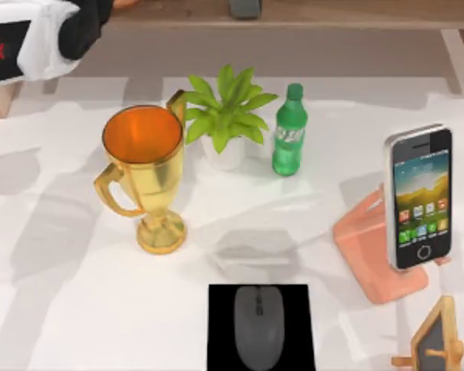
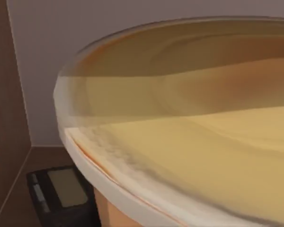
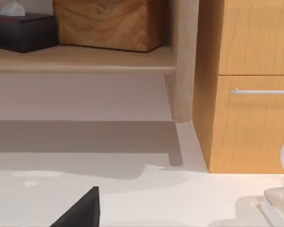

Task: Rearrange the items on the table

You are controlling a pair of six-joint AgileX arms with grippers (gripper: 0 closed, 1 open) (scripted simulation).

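My left arm (image 1: 31,39) reaches in over the table's (image 1: 54,309) far left corner, its dark gripper end (image 1: 85,27) at the top edge. A sliver of the orange cup (image 1: 127,4) shows right beside it. The cup's cream lid (image 2: 189,156) sits tilted and very close in the left wrist view, with a strip of orange wall (image 2: 113,213) under the rim, so the gripper is shut on the cup. The grey mouse (image 1: 258,325) lies on a black pad (image 1: 223,309) at front centre. The smartphone (image 1: 420,197) leans upright on a salmon stand (image 1: 363,247) at the right.
A gold trophy (image 1: 143,170) stands left of centre, with a potted plant (image 1: 228,116) and a green bottle (image 1: 288,131) behind it. A small chalkboard easel (image 1: 437,340) sits at the front right. A wooden cabinet (image 3: 246,94) and a shelf (image 3: 80,59) rise beyond the table.
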